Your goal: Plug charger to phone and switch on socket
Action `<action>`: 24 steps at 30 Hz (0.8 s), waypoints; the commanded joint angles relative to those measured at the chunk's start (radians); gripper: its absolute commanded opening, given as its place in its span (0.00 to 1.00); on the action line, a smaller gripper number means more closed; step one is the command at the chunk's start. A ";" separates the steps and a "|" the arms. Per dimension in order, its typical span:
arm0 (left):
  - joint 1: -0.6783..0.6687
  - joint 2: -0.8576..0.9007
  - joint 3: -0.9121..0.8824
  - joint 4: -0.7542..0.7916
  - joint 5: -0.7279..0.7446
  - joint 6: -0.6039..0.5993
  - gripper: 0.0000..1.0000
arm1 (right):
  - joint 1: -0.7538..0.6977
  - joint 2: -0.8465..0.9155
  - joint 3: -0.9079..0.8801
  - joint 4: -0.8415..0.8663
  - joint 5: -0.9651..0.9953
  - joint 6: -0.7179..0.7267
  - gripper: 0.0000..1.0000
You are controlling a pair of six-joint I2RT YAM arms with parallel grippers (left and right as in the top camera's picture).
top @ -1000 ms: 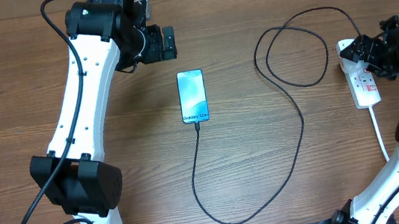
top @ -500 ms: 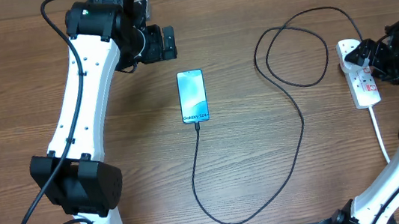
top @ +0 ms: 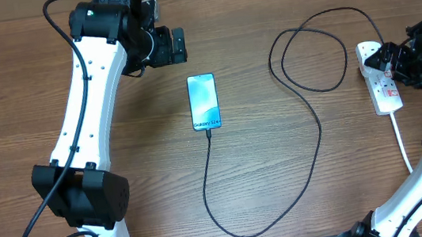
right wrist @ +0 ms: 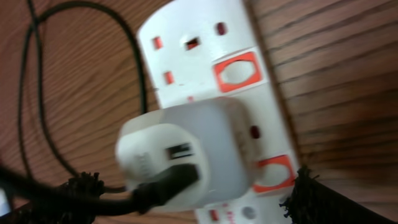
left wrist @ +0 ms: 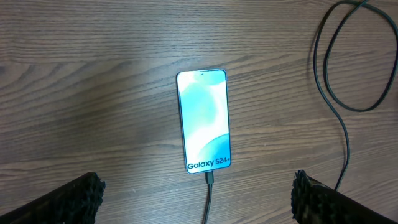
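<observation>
The phone [top: 203, 102] lies flat mid-table, its screen lit, and also shows in the left wrist view [left wrist: 204, 121]. The black charger cable [top: 319, 126] has its tip in the phone's bottom port [left wrist: 210, 179]. It loops across the table to a white adapter [right wrist: 186, 155] plugged into the white socket strip [top: 388, 98]. My left gripper [top: 176, 46] is open and empty, behind and left of the phone, its fingers [left wrist: 196, 202] wide apart. My right gripper [top: 400, 61] is open low over the strip [right wrist: 205, 37], one finger on each side of the adapter [right wrist: 193, 199].
The strip's red-framed switches [right wrist: 236, 73] sit beside the outlets. Its white cord [top: 401, 141] runs toward the front right, next to the right arm's base. The black cable makes a loop [top: 307, 52] left of the strip.
My right gripper has shifted slightly toward the front over the socket strip. The left arm, phone and cable have not moved.
</observation>
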 commanded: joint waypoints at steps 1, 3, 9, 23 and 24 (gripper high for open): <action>-0.001 0.008 -0.002 0.000 -0.006 0.010 1.00 | 0.007 0.014 0.037 -0.015 -0.048 -0.009 1.00; -0.001 0.008 -0.002 0.000 -0.006 0.010 1.00 | 0.007 0.014 0.038 -0.016 -0.045 -0.012 1.00; -0.001 0.008 -0.002 -0.001 -0.006 0.010 1.00 | 0.007 0.014 0.037 -0.011 -0.019 -0.011 1.00; -0.001 0.008 -0.002 -0.001 -0.006 0.010 1.00 | 0.012 0.014 0.013 0.031 -0.015 -0.041 1.00; -0.001 0.008 -0.002 0.000 -0.006 0.010 1.00 | 0.014 0.014 0.009 0.032 -0.015 -0.041 1.00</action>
